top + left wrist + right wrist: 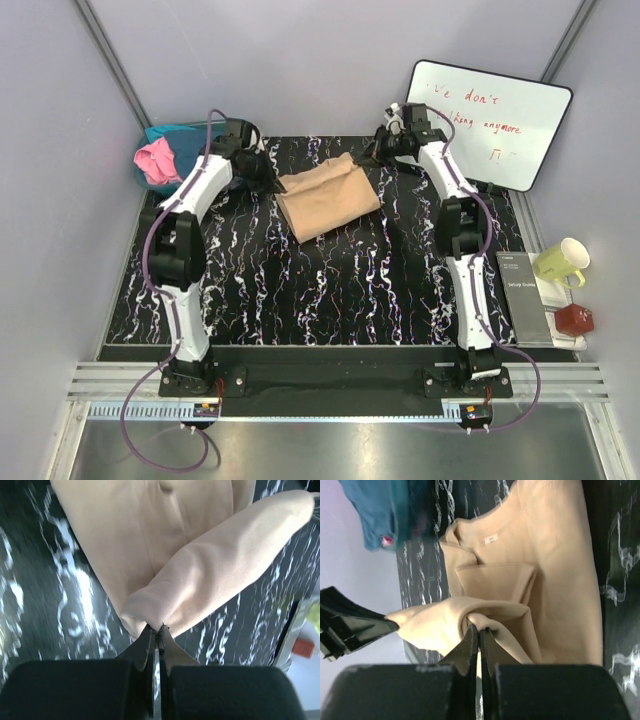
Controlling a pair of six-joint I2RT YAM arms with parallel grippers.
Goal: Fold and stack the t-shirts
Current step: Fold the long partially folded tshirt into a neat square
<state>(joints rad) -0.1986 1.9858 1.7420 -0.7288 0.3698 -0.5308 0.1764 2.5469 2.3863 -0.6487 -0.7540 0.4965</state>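
Observation:
The tan-beige t-shirt (328,196) lies partly folded at the back middle of the marbled table. My left gripper (268,175) is shut on its left corner; in the left wrist view the cloth (220,565) stretches up from the closed tips (156,628). My right gripper (378,152) is shut on the shirt's far right corner; the right wrist view shows bunched cloth (485,611) pinched at the tips (480,628). A pink t-shirt (157,162) and a teal-blue one (178,137) sit at the back left, the teal one also in the right wrist view (385,510).
A whiteboard (487,120) leans at the back right. A yellow-green mug (561,262), a grey booklet (525,297) and a small red object (574,320) lie on the right edge. Grey walls enclose the table (330,290).

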